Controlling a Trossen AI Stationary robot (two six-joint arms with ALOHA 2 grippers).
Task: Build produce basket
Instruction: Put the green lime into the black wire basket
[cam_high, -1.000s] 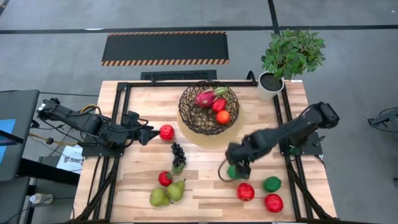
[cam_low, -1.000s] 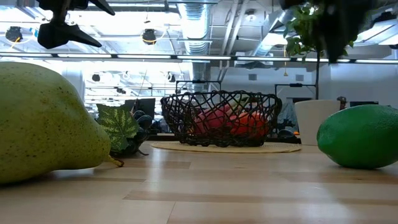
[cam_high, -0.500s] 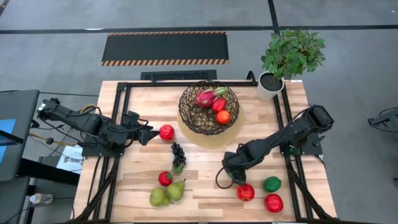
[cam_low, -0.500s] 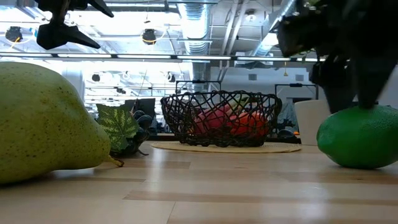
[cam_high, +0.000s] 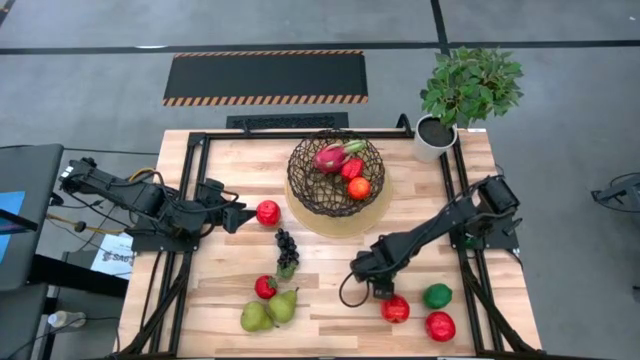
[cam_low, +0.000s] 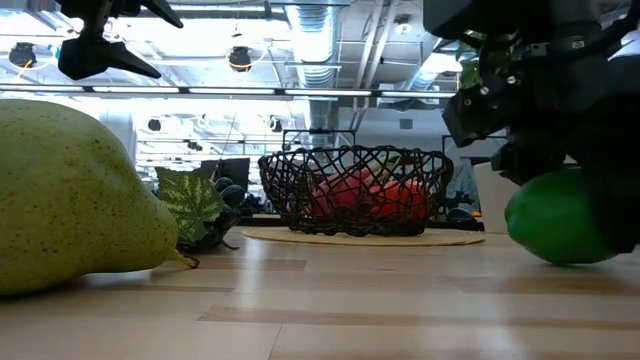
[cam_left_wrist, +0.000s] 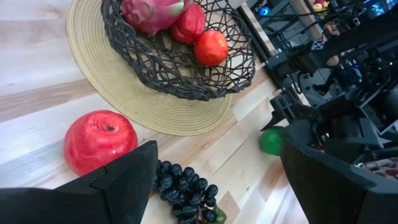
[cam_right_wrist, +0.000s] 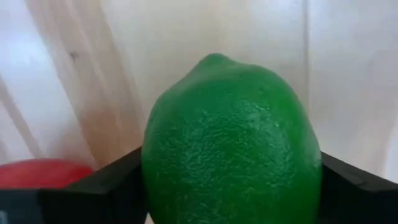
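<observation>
Basket (cam_high: 336, 175) work is partly done: a dragon fruit (cam_high: 329, 157), a red pepper (cam_high: 351, 168) and an orange (cam_high: 359, 187) lie inside it, at the far middle of the tabletop (cam_high: 320, 300). Left outside are a red apple (cam_high: 268, 212), grapes (cam_high: 287, 250), two pears (cam_high: 268, 311), a small red fruit (cam_high: 264, 287), two more red ones and a green one. The right hand (cam_right_wrist: 230, 186) has its fingers on both sides of a lime (cam_right_wrist: 231, 143), touching it, near the tabletop's near right. The left hand (cam_high: 243, 213) waits released beside the apple. A potted plant (cam_high: 465, 95) stands at the far right corner; a striped floor mat (cam_high: 266, 77) lies beyond.
</observation>
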